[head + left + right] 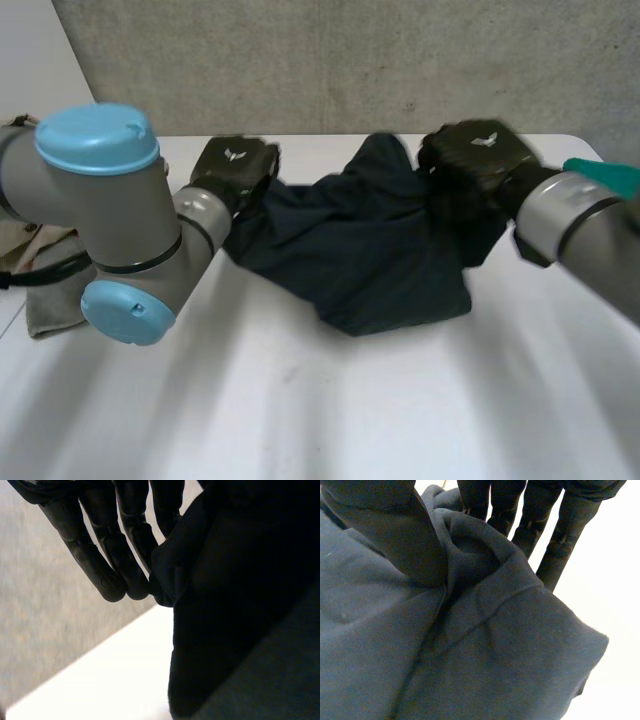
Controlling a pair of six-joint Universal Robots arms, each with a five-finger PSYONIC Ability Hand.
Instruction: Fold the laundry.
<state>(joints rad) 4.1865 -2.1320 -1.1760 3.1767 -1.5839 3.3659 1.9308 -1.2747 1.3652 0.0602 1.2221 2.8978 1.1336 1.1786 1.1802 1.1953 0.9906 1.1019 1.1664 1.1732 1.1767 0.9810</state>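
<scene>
Above the white table hangs a dark garment; left hand and right hand each pinch its far edge.

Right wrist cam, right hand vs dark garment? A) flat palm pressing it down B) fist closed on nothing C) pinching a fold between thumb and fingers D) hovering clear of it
C: the right hand has its thumb clamping a fold of the dark garment against the fingers behind it.
</scene>
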